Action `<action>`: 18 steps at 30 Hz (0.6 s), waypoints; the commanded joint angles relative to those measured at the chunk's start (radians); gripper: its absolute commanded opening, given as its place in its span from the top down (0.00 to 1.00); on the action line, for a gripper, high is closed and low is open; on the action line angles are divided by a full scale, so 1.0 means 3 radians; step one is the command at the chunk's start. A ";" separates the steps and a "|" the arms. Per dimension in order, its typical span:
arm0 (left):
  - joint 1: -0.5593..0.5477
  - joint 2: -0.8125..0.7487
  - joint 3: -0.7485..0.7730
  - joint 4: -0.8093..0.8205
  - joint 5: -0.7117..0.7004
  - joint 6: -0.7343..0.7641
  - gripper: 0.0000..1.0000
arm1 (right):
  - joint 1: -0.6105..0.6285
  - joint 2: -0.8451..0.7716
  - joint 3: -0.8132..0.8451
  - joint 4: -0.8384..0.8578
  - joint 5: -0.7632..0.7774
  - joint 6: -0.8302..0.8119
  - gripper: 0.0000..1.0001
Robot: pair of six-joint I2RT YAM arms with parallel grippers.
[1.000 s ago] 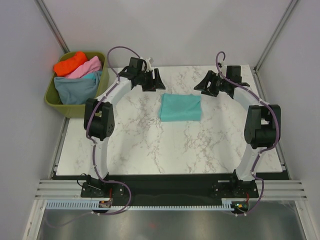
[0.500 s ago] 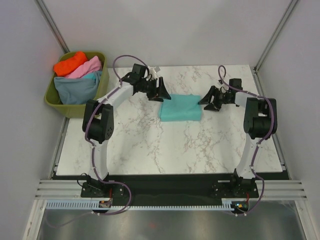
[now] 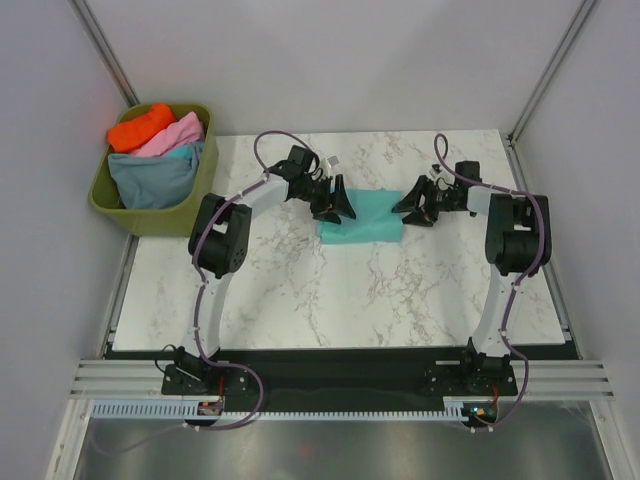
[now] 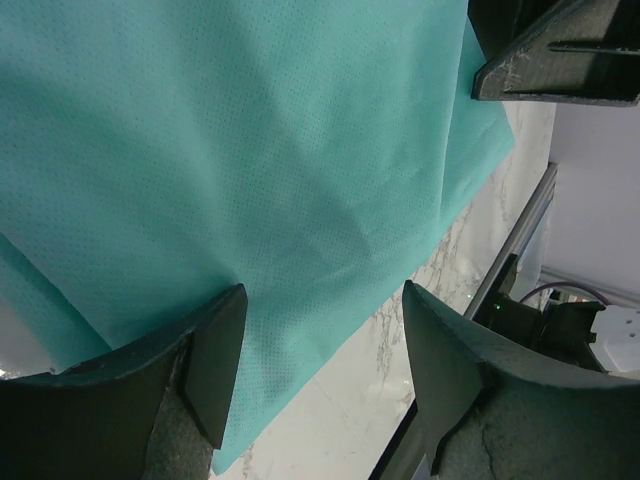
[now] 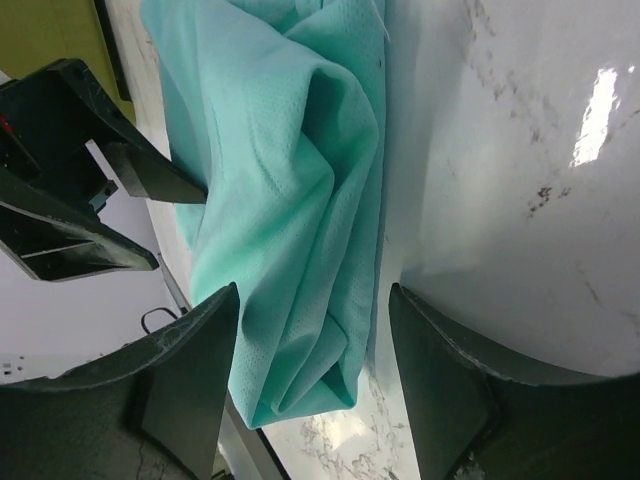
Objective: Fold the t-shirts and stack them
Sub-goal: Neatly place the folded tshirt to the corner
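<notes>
1. The teal-green t-shirt lies folded into a neat rectangle on the marble table, toward its far middle.
2. The left gripper is at the shirt's left edge. Its jaws are spread wide, with cloth showing between them but nothing clamped.
3. The right gripper is at the shirt's right edge, its jaws likewise apart and straddling the bunched folds.
4. Off the table's far-left corner is the olive tub, heaped with an orange tee, a pink tee, a light teal tee and a slate tee.
</notes>
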 commanded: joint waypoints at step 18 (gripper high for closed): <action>-0.0011 -0.0034 0.0004 0.0079 -0.0103 -0.0091 0.29 | 0.0315 0.0338 0.0205 0.0312 -0.0227 0.0228 0.82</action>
